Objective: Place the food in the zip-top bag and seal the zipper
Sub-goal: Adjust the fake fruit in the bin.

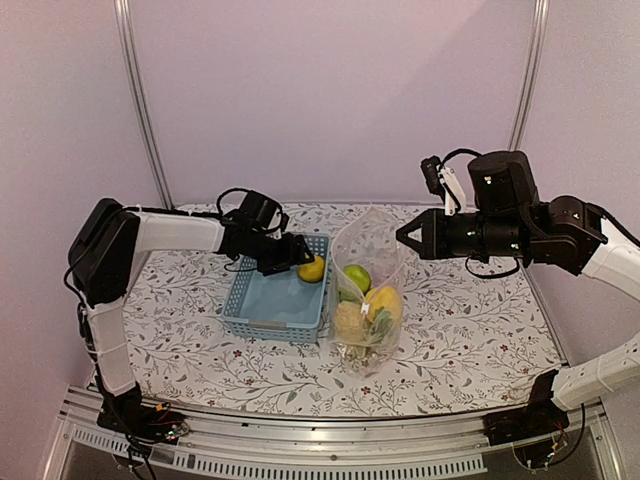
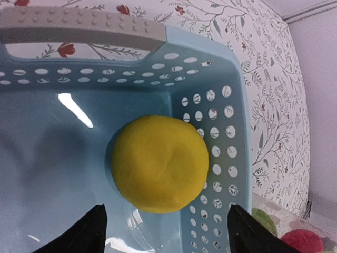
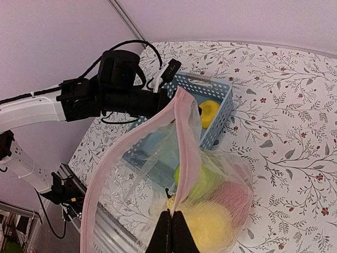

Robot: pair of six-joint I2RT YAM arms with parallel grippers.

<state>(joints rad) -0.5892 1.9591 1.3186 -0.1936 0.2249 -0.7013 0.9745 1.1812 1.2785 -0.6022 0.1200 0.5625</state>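
Observation:
One yellow lemon (image 2: 159, 164) lies in the far right corner of the light-blue basket (image 2: 105, 79). My left gripper (image 2: 168, 232) hovers over it, open, its black fingertips (image 2: 95, 229) standing wide on either side, short of the fruit. In the top view that gripper (image 1: 295, 255) reaches the lemon (image 1: 312, 268) from the left. The zip-top bag (image 1: 368, 290) stands upright beside the basket, holding a green piece (image 3: 202, 179), a red tomato (image 3: 234, 197) and a yellow lemon (image 3: 210, 226). My right gripper (image 3: 172, 226) is shut on the pink zipper (image 3: 187, 137) strip, holding the mouth up and open.
The basket (image 1: 275, 300) sits left of the bag on the flowered tablecloth (image 1: 470, 330). A metal rail (image 1: 300, 440) runs along the near table edge. The right arm (image 1: 500, 215) hangs above the table's right side.

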